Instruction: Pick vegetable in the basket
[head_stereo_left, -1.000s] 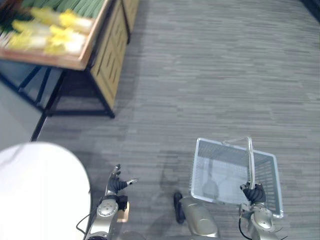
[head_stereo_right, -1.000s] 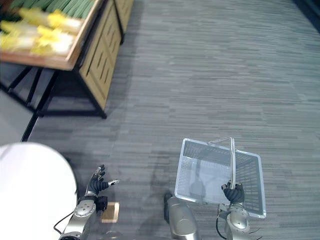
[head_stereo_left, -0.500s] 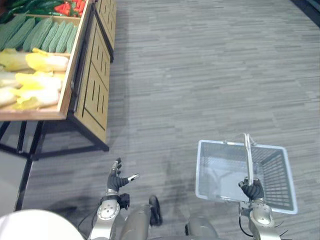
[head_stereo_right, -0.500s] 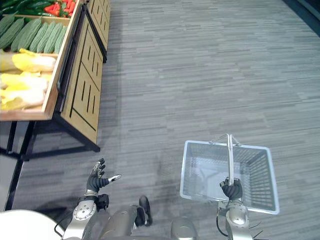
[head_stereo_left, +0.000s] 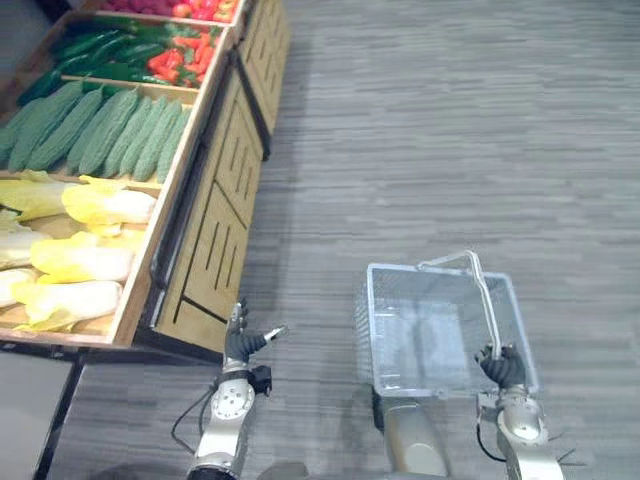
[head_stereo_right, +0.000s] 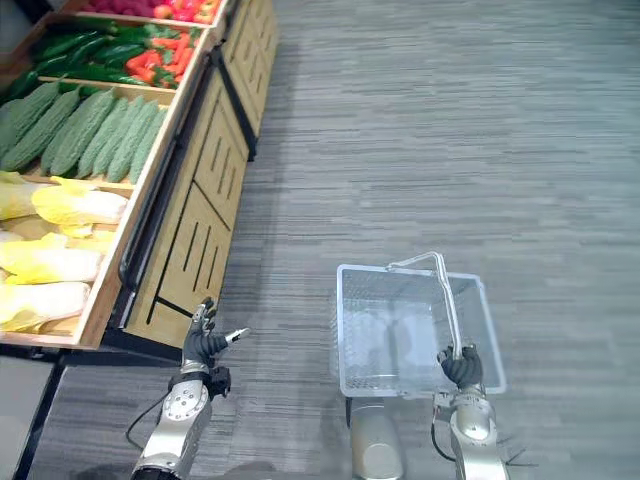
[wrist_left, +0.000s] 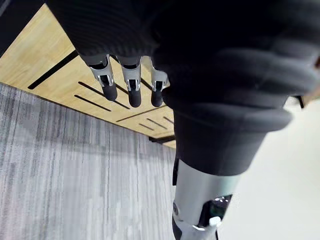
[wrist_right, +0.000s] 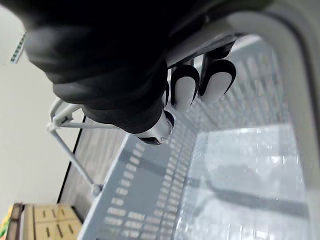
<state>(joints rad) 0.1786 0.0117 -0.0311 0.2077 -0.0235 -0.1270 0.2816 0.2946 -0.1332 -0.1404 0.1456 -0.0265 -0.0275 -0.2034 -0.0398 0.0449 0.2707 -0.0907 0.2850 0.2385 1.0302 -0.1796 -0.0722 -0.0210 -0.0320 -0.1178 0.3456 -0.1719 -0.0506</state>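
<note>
In the stand (head_stereo_left: 215, 215) beside your empty basket (head_stereo_left: 400, 268), the cabbages (head_stereo_left: 105, 205) fill the near end: likely light, leafy, bruisable, so take one round its firm middle. Your right hand (head_stereo_left: 500, 365) is curled round the handle (head_stereo_left: 483, 300); your left hand (head_stereo_left: 240, 345) is spread and empty.

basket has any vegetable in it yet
No, the basket held by the right hand has just bare mesh inside.

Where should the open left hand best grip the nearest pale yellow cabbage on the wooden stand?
Probably round the whitish stalk half of the pale yellow cabbage, coming from above: it lies flat in the wooden stand, stalk toward the front edge, leafy end looser.
</note>
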